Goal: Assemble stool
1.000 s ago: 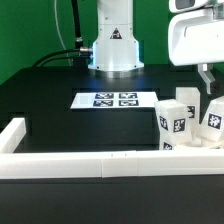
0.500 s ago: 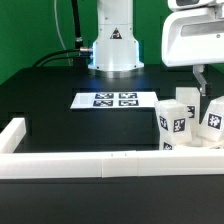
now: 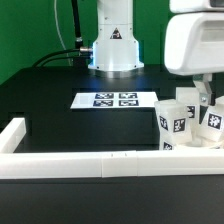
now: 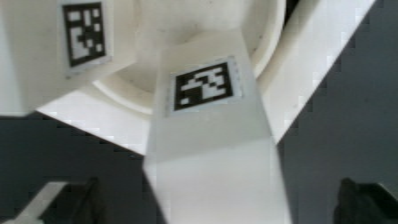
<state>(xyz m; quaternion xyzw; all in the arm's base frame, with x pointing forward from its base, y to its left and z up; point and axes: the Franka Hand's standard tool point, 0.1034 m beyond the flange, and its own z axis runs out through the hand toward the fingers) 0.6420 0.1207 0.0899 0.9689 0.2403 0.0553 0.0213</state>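
Three white tagged stool legs stand upright at the exterior view's right: a front leg (image 3: 172,123), a rear leg (image 3: 188,102) and a right leg (image 3: 213,120). They rise from the round seat (image 3: 198,145), which is mostly hidden behind the rail. My gripper (image 3: 204,97) hangs just over the rear and right legs. In the wrist view the gripper (image 4: 210,205) is open. A tagged leg (image 4: 214,110) runs between its dark fingers (image 4: 54,203) with gaps on both sides. Another tagged leg (image 4: 80,40) and the seat's curved rim (image 4: 125,95) lie beyond.
The marker board (image 3: 116,100) lies on the black table in front of the robot base (image 3: 113,45). A long white rail (image 3: 80,163) borders the near edge, with a side rail running back at the exterior view's left.
The gripper has come down and a little toward the exterior view's left, closer over the standing legs. The legs and seat have not moved.
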